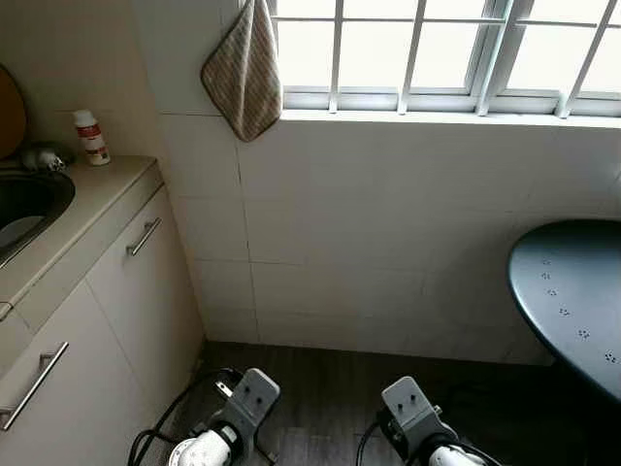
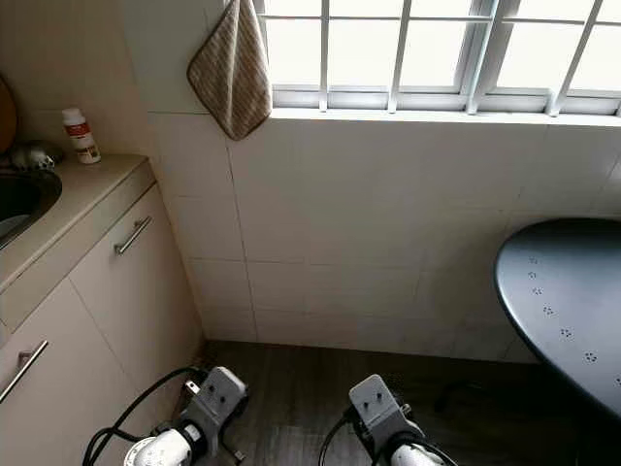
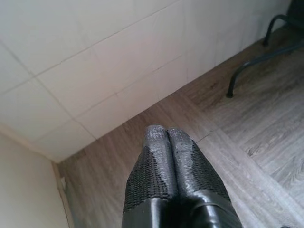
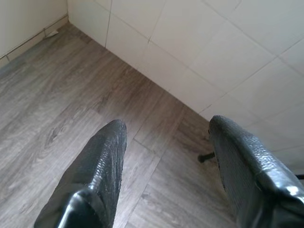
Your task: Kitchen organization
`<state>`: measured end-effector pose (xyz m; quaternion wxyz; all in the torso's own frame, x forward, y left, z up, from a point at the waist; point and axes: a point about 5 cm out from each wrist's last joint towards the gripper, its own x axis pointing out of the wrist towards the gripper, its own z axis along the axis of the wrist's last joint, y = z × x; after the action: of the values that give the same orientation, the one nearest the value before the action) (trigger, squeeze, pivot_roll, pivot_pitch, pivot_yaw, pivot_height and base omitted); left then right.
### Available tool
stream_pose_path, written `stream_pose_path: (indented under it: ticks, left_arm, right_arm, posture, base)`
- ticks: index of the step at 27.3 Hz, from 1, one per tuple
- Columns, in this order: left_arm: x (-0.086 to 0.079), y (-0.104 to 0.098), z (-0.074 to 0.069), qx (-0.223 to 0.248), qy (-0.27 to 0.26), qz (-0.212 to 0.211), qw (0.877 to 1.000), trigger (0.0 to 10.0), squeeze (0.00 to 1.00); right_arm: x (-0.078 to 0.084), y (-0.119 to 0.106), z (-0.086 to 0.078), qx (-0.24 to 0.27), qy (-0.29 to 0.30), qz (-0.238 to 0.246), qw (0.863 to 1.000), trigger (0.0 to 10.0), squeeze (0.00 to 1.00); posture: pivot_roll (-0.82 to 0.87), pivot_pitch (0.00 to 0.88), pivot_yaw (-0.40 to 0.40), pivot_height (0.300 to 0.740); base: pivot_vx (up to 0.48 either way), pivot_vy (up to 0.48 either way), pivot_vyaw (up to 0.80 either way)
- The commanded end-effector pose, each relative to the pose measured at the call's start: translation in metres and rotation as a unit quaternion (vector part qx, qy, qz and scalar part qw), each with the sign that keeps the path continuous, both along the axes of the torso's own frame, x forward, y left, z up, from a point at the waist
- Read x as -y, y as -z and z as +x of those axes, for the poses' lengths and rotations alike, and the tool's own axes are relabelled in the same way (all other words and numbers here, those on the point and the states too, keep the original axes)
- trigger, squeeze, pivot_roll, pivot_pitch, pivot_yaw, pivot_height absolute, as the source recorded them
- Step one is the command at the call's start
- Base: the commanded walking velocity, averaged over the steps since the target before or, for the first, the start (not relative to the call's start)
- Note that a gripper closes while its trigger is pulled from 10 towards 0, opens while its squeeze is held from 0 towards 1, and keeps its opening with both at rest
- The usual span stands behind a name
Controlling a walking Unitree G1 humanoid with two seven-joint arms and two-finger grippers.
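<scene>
Down low, your left gripper (image 3: pixel 167 135) hangs over the wood floor (image 3: pixel 247 142) with fingers pressed together, holding nothing; your right gripper (image 4: pixel 166 137) hangs spread wide, also holding nothing. Further off, the counter (image 1: pixel 92 199) carries a small bottle (image 1: pixel 92 137), label unreadable, beside a sink (image 1: pixel 29 209) cut off at the frame edge.

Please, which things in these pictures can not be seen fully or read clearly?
- Bottle on the counter: label too small to read, head views.
- Sink: cut off by the left edge, left eye view.
- Dark table: cut off by the right edge; legs hidden under its top.
- Brown object behind the sink: mostly outside the picture, cannot be identified.
</scene>
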<state>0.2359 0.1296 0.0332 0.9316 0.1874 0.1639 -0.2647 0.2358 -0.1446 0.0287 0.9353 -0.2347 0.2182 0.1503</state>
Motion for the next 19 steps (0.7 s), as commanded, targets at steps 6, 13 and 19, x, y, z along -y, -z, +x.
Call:
stream_pose_path:
  ticks: [6,13,19]
  left_arm:
    - [0.0154,-0.0017,0.0055,0.02,0.014,0.025,0.999,10.0,0.0]
    - [0.0133,0.0008,0.0102,0.013,-0.001,0.02,1.0,10.0,0.0]
    - [0.0141,0.0018,0.0107,0.013,-0.001,0.018,1.0,10.0,0.0]
  right_arm:
    - [-0.0032,0.0008,0.0022,0.013,-0.02,-0.007,1.0,10.0,0.0]
    - [-0.0034,0.0008,0.0067,0.02,-0.021,-0.002,1.0,10.0,0.0]
    - [-0.0017,0.0014,0.0077,0.02,-0.017,0.002,1.0,10.0,0.0]
  posture:
    - [-0.01,0.0,0.001,0.74]
    - [-0.02,0.0,0.005,0.74]
    - [-0.02,0.0,0.005,0.74]
  base:
    - [0.0,0.0,0.0]
    - [0.0,0.0,0.0]
    - [0.0,0.0,0.0]
